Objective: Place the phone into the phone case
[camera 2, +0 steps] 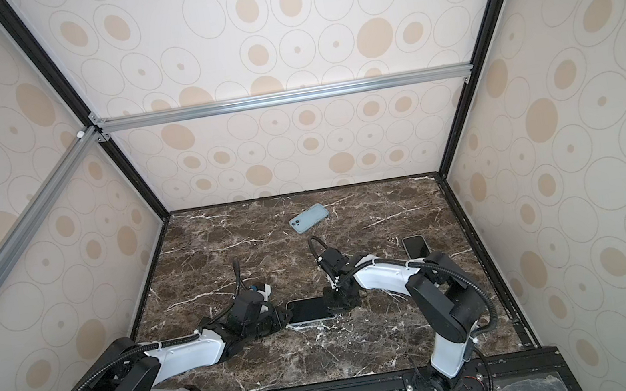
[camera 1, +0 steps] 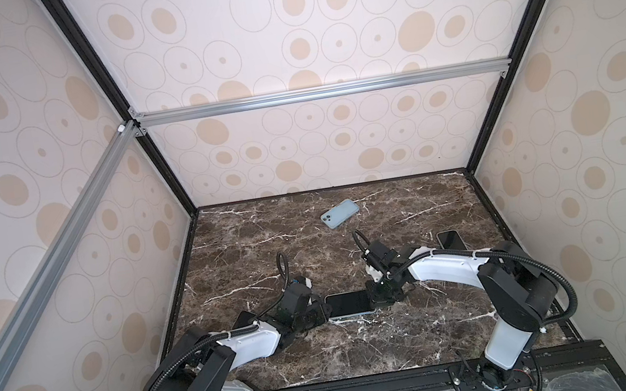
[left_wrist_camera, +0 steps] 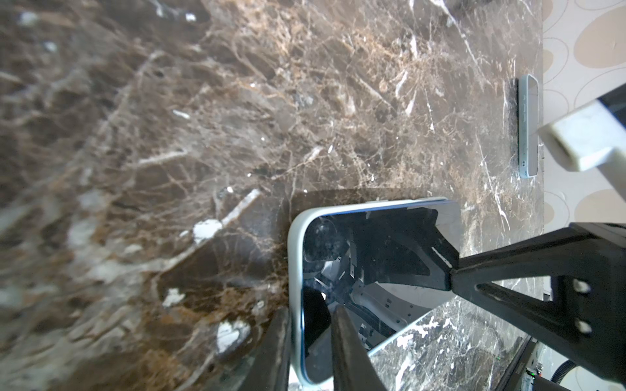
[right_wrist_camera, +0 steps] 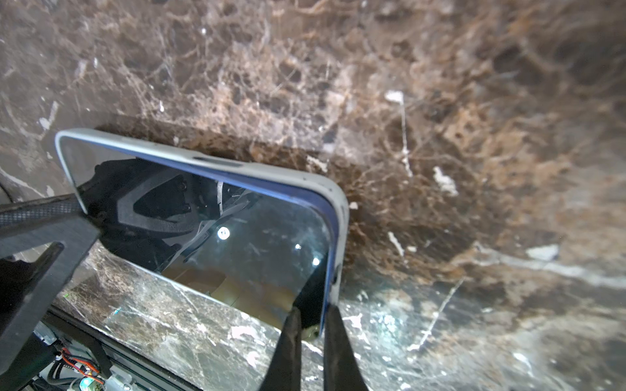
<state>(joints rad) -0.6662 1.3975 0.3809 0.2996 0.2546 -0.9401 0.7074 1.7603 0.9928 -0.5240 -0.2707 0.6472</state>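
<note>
The phone (camera 1: 347, 304) lies screen up directly between the two pincers, already sitting inside the pale phone case (right_wrist_camera: 284, 174), whose rim wraps its long side and corners. The left pincer (camera 1: 322, 313) is pinching one short end; in its wrist view that end runs between the two fingers (left_wrist_camera: 349, 352). The right pincer (camera 1: 375, 300) is pressed nearly together on the opposite end, one finger on the glass and the other outside the case rim, at a corner.

I judge this to be the seating step, close to the end of the task. A strip of the phone's blue edge shows above the grey rim along the long side in the right wrist view, so that side may not be fully snapped in. The next move likely calls for one pincer to hold the case steady while the other presses the raised edge down, without dragging the pair across the bench (camera 1: 326, 354).

Well beyond both pincers, toward the back wall, a second cased phone (camera 1: 339, 213) lies back up. A bare dark phone (camera 1: 451, 241) lies behind the right pincer, beside its arm. Neither blocks the work; only the two pincers themselves crowd the phone's ends.
</note>
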